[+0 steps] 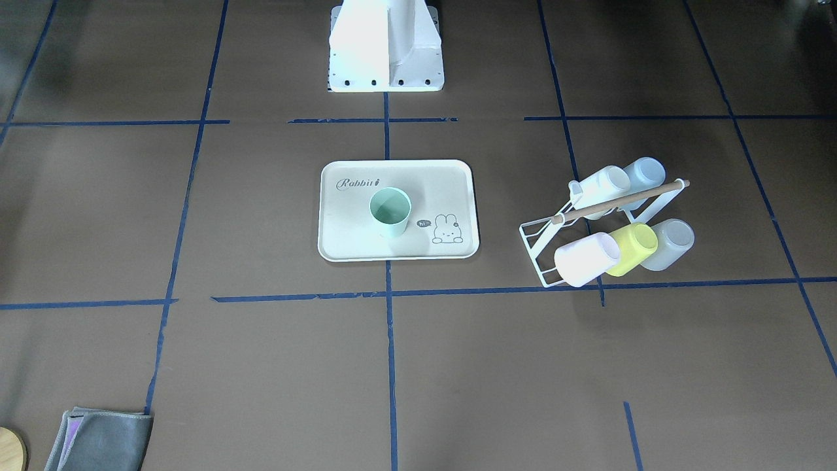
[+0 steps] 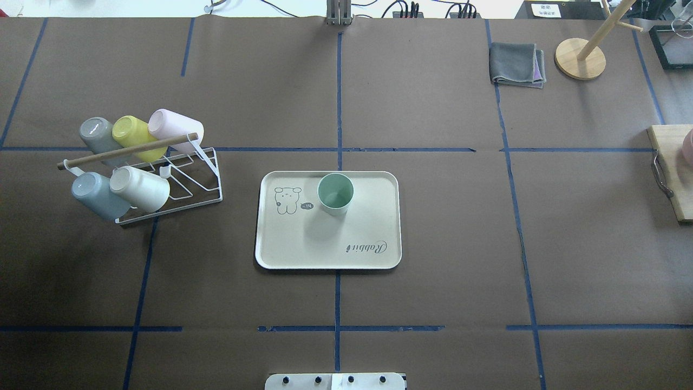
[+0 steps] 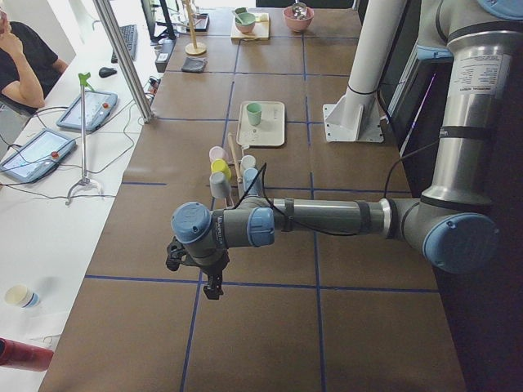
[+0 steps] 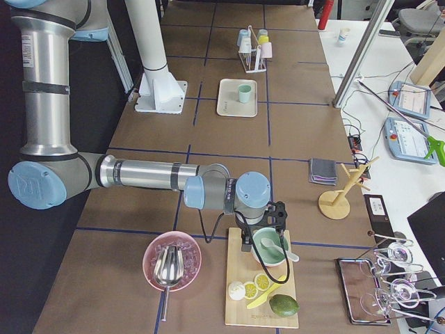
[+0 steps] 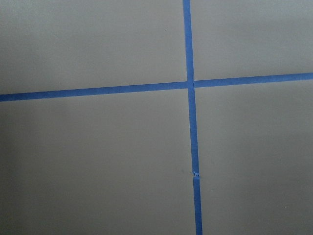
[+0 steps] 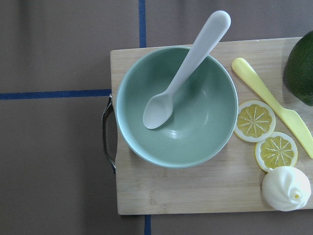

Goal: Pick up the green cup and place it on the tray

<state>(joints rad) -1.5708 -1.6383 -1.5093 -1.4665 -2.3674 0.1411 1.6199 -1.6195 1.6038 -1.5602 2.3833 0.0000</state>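
The green cup point(image 1: 390, 211) point(image 2: 335, 193) stands upright on the cream tray point(image 1: 353, 239) point(image 2: 303, 244), beside the bunny drawing, with nothing touching it. Cup point(image 3: 254, 113) point(image 4: 245, 93) and tray point(image 3: 270, 135) point(image 4: 228, 106) also show small in both side views. My left gripper point(image 3: 211, 286) hangs low over bare table far out at the robot's left end; I cannot tell whether it is open or shut. My right gripper point(image 4: 247, 242) hovers over a green bowl at the opposite end; its state cannot be told either.
A white wire rack point(image 2: 184, 184) with several cups lying on it sits to the tray's left in the overhead view. A grey cloth point(image 2: 517, 65) and a wooden stand point(image 2: 580, 58) are at far right. A cutting board point(image 6: 161, 196) holds a bowl point(image 6: 195, 122), spoon, lemon slices.
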